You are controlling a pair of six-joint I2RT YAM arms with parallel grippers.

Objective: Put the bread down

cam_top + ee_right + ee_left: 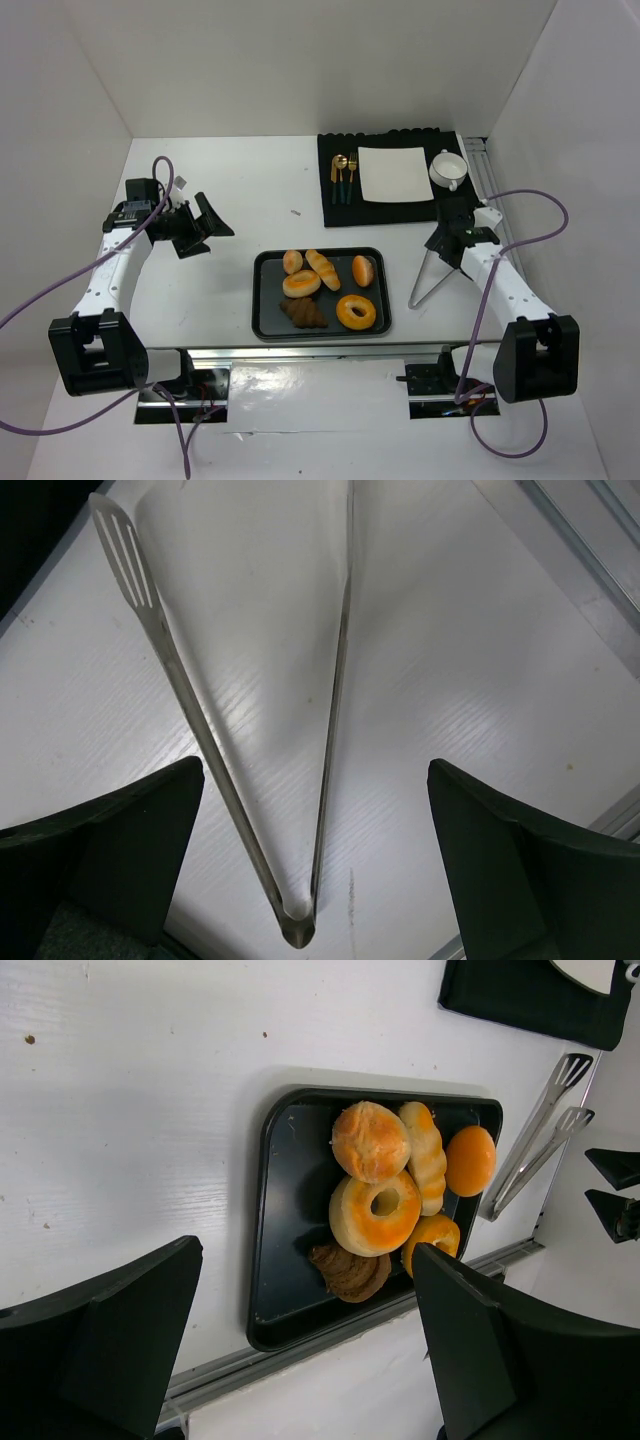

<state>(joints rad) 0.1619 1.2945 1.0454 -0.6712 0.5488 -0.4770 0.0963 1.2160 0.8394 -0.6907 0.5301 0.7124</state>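
Right wrist, tongs [297, 920] tip cropped, right fingers [110, 840] apart, left fingers [100, 1340] apart

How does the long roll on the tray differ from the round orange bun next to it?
The long roll is narrow and stretched out; the round orange bun is compact. The long roll is pale golden with cross ridges; the round orange bun is evenly deep orange and smooth. Both lie on the black tray.

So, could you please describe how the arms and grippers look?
The left arm and right arm have white links and black joint housings. The left gripper and right gripper are black with broad wedge-shaped fingers. Purple cables loop off both.
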